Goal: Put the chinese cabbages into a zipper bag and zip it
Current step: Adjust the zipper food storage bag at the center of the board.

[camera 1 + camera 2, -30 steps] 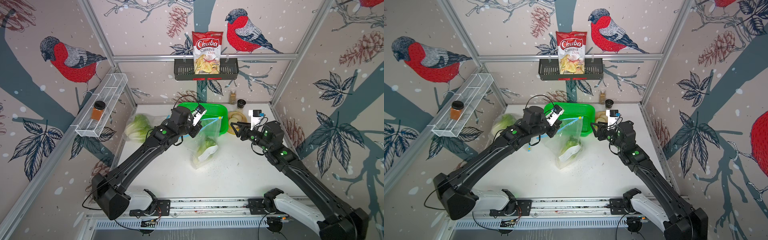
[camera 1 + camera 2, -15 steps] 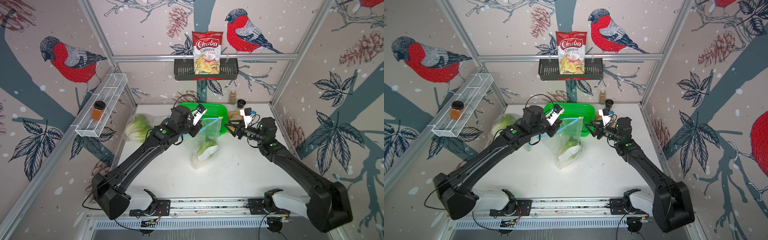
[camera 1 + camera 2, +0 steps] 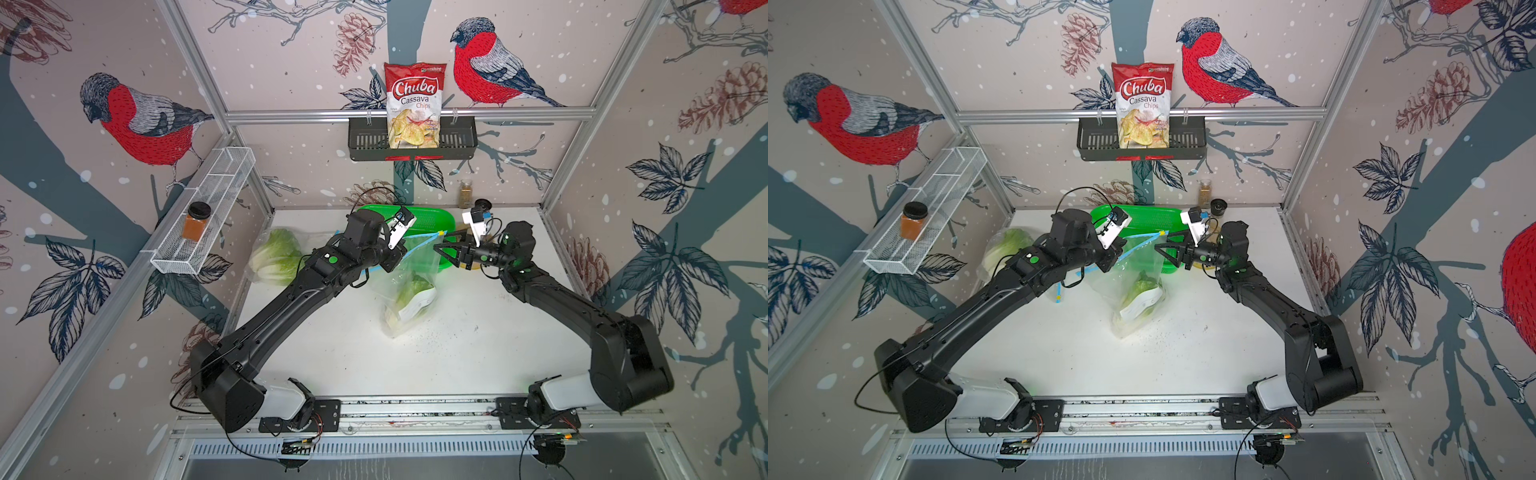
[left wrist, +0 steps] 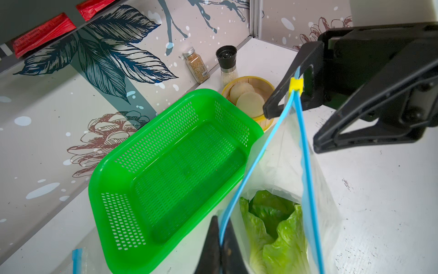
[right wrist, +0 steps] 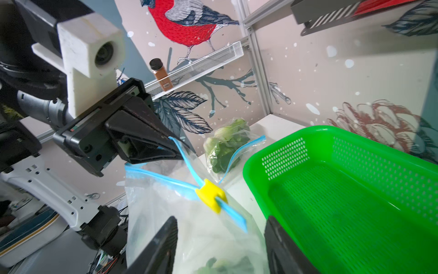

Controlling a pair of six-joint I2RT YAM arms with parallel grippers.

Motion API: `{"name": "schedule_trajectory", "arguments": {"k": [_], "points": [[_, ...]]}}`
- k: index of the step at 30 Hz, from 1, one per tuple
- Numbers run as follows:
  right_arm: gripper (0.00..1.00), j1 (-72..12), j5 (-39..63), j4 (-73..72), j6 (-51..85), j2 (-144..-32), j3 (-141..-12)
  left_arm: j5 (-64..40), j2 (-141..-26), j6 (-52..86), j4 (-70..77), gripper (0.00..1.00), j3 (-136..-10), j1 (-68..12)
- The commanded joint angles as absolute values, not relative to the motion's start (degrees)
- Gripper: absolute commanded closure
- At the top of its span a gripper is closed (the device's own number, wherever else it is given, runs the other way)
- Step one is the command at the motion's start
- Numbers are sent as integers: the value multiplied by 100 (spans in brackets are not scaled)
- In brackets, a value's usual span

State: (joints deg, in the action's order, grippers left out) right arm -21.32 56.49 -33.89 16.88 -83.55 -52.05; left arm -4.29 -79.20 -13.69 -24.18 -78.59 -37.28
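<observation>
Firmly pinching one end of the blue zip track of the zipper bag (image 3: 409,266) with the left tool (image 4: 219,246), jaws clenched on the plastic, holding the mouth up off the table (image 3: 457,353). Facing it from the opposite end with the right tool (image 4: 292,130), released, jaws spread on either side of the track. Seen between those spread fingertips and just ahead of them: the yellow slider (image 5: 211,194), parked at that end; cannot tell whether touching a finger. Mouth gaping, the two blue strips running apart from the slider toward the left tool. Seen inside, beneath both tools: one chinese cabbage (image 4: 272,227), green leaves uppermost. Lying on the table well outside the left tool, beyond its arm: other cabbage (image 3: 276,255) in a second clear bag (image 5: 237,151). Just past both tools, beside the held bag: a green perforated basket (image 4: 106,178). Behind the right tool: a round yellow-rimmed box (image 4: 260,83) of pale discs.
</observation>
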Motion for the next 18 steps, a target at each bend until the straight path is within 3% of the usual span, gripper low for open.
{"name": "schedule_trajectory", "arguments": {"k": [1, 11, 18], "points": [[46, -2223, 6012, -3372, 1587, -8480, -5402, -406, -7917, -1380, -2215, 100, -7906, -3723], [77, -2232, 5810, -3570, 1819, -8017, -4965, -183, -7905, -1415, -2197, 100, -7909, -3709], [86, -2224, 5542, -3281, 1700, -7639, -4803, -137, -7858, -1424, -2180, 100, -7857, -3692]]}}
